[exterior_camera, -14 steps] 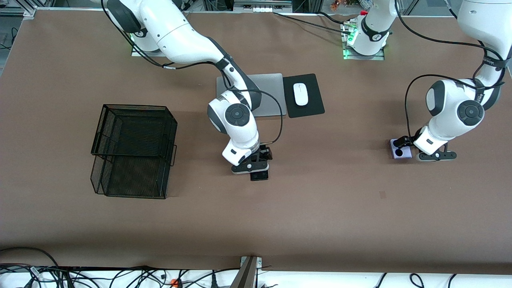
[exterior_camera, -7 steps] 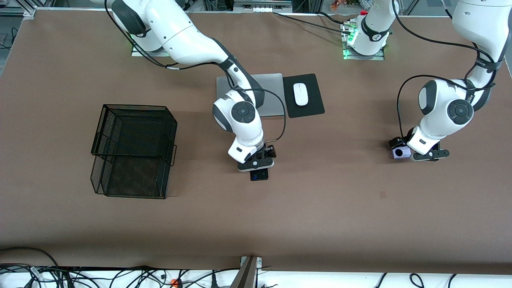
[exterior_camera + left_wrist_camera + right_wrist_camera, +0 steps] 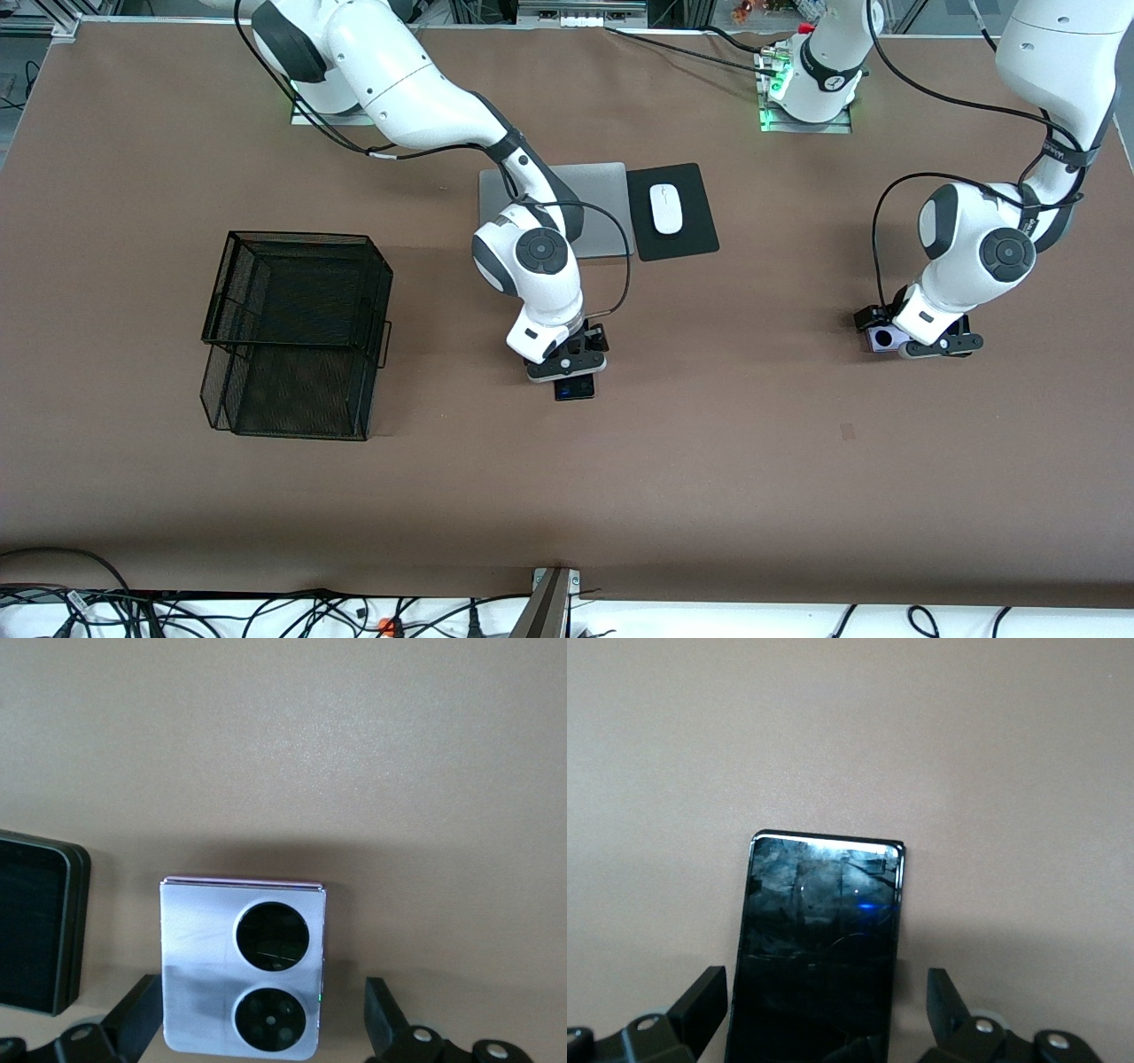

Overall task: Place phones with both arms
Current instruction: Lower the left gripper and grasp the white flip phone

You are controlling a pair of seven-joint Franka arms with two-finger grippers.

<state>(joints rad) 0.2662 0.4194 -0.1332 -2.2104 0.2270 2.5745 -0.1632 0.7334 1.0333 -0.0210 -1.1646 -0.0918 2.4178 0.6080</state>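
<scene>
The long black slab phone lies flat mid-table; it also shows in the right wrist view. My right gripper is low over it and open, one finger on each side of the slab with gaps. The lilac-white phone with two black circles lies toward the left arm's end. My left gripper is low over it and open, its fingers apart from the phone's sides. The small black squarish phone lies close beside the lilac one; in the front view the left arm hides it.
A black mesh tray stack stands toward the right arm's end. The grey laptop and the white mouse on a black pad lie farther from the front camera than the slab.
The left arm has swung toward the right arm's end, so its hand covers more of the lilac phone. The right gripper has shifted slightly and settled over the slab.
</scene>
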